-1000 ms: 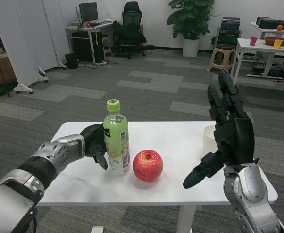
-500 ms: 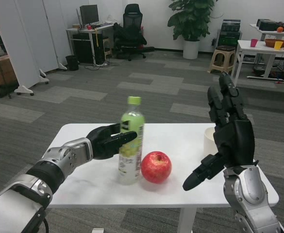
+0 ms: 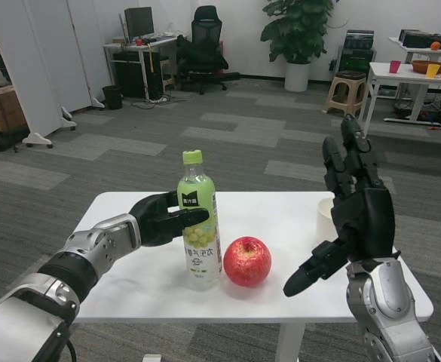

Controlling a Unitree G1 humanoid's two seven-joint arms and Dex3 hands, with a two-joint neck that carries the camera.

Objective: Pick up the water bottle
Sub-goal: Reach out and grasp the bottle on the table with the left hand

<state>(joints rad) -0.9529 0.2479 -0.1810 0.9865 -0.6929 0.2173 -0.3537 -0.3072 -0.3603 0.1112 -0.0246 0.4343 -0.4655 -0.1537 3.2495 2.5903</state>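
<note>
Since half a second ago the water bottle [image 3: 197, 230] stands upright again left of the apple [image 3: 247, 261]; left hand [image 3: 160, 219] grips it, lift pending; right hand [image 3: 352, 219] open, idle.

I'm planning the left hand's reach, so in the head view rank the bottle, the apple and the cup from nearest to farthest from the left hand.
1. Bottle: in the left hand's grasp.
2. Apple: just right of the bottle.
3. Cup: at the table's right edge, partly behind the right hand.
</note>
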